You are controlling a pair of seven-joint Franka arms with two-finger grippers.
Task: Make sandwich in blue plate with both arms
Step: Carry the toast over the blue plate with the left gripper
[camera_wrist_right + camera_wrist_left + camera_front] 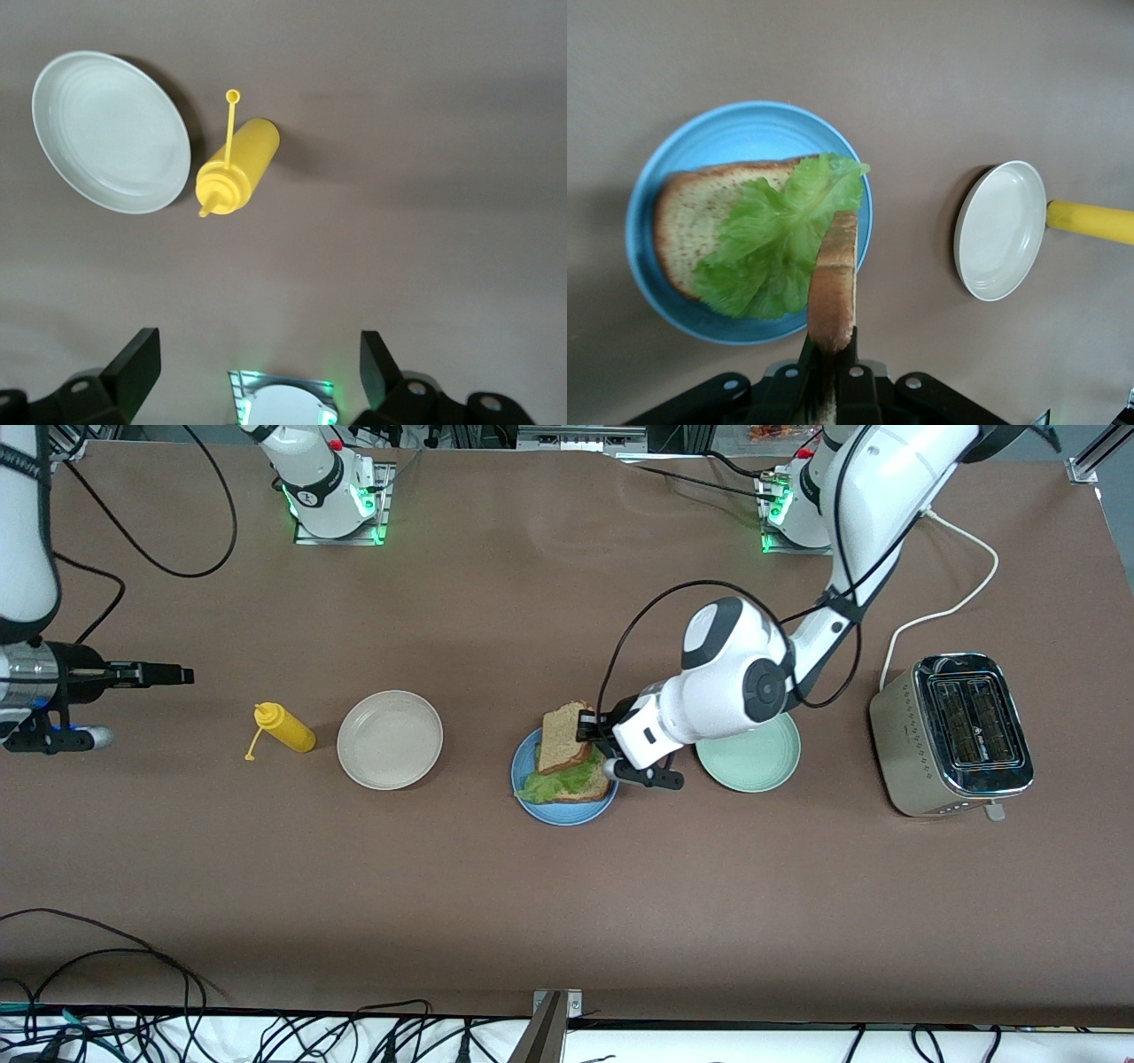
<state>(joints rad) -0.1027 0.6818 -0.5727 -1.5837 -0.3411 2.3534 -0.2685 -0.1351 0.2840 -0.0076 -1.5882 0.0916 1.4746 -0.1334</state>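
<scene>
While my left gripper (586, 724) clamps its jaws on the top bread slice (563, 737) over the blue plate (561, 808), lettuce (778, 243) covers the lower slice (691, 221) there. My right gripper (182, 676) waits open-jawed above the tabletop (567, 903), at its own end.

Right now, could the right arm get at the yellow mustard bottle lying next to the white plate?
Probably yes. The right gripper hangs open over bare table, the yellow bottle lies uncovered beside the white plate, and nothing stands between them.
</scene>
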